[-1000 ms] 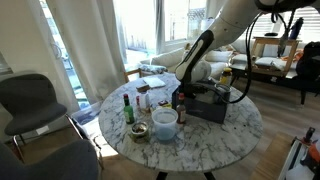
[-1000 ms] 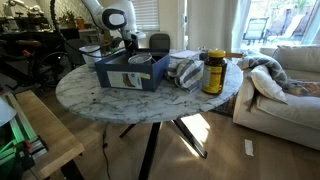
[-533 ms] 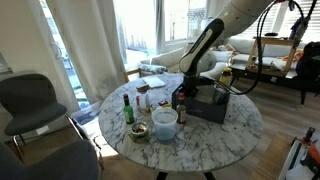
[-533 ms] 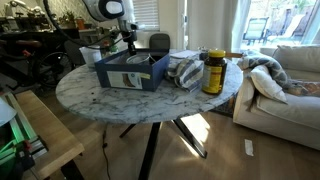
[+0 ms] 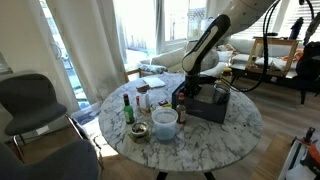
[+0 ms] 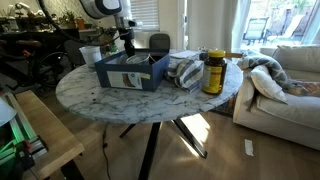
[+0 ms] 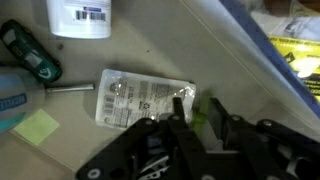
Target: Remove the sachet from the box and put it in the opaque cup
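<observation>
Arm has risen in both exterior views; fingers [image 7: 180,110] now sit above the blue box [image 6: 130,70]. Wrist view: sachet [image 7: 145,98] mid-frame over the box floor, fingers nearly closed at its right edge. We cannot tell if it's gripped. If so, white cup [image 6: 90,55] next.

Barcode label on white bottle [image 7: 80,15], blurred print on sachet [image 7: 145,98], no legible words

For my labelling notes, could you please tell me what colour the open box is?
The open rectangular box is dark blue, clearest in an exterior view.
</observation>
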Action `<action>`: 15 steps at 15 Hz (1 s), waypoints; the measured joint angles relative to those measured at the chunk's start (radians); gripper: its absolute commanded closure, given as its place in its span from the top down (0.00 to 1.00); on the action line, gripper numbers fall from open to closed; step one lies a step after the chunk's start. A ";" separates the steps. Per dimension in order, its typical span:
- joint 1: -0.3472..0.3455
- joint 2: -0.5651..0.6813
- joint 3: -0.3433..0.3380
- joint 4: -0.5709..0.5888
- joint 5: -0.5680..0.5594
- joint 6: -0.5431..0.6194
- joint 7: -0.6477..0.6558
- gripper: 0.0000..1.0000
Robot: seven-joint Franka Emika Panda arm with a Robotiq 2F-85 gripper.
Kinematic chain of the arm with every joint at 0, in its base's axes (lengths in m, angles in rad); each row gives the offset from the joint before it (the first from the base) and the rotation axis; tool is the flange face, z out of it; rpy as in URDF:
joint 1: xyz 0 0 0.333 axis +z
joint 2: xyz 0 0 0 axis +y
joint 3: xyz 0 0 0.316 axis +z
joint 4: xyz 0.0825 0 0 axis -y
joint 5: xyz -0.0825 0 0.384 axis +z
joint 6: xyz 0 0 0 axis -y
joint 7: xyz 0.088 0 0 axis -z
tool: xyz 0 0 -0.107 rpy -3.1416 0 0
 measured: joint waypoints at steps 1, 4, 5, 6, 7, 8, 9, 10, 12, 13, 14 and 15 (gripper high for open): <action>0.000 0.021 0.002 0.006 0.000 0.022 0.000 0.71; 0.008 0.084 -0.004 0.037 -0.006 0.082 0.034 0.93; 0.017 0.098 -0.017 0.049 -0.025 0.085 0.063 1.00; 0.027 0.108 -0.035 0.060 -0.047 0.083 0.089 1.00; 0.036 0.118 -0.052 0.070 -0.065 0.081 0.109 1.00; 0.041 0.127 -0.062 0.080 -0.075 0.080 0.118 0.98; 0.043 0.137 -0.065 0.091 -0.078 0.080 0.120 0.94; 0.045 0.150 -0.064 0.101 -0.079 0.081 0.120 0.92; 0.053 0.174 -0.061 0.120 -0.079 0.082 0.121 0.92; 0.058 0.182 -0.059 0.125 -0.079 0.082 0.122 0.90; 0.065 0.188 -0.059 0.132 -0.079 0.080 0.123 0.71; 0.070 0.194 -0.059 0.136 -0.079 0.078 0.123 0.65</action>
